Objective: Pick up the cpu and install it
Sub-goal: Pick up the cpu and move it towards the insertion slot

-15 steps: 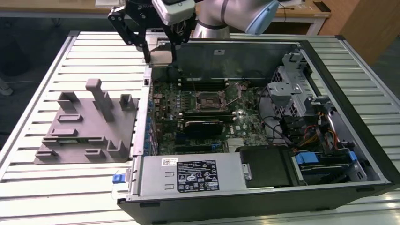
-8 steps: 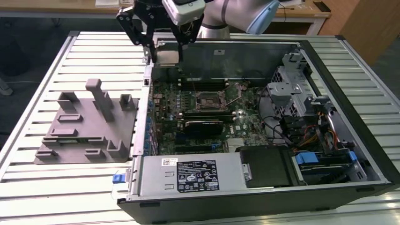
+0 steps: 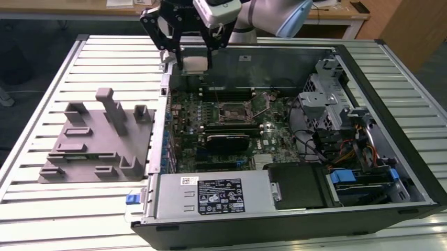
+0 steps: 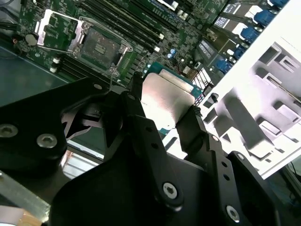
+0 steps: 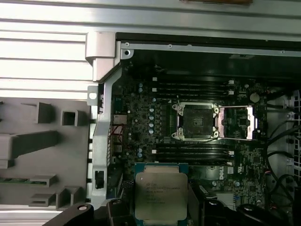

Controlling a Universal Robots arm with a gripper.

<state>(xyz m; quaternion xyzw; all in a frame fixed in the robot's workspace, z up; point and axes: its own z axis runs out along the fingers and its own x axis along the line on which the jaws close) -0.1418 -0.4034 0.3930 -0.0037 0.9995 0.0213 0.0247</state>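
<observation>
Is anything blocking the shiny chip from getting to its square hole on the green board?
Nothing visible is. The tool holds the cpu in the air over the open computer case. The socket lies open, with its metal cover flipped aside and nothing on top.

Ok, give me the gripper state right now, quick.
The gripper: shut on the cpu, which is held clear of the motherboard and not yet in the open socket.
</observation>
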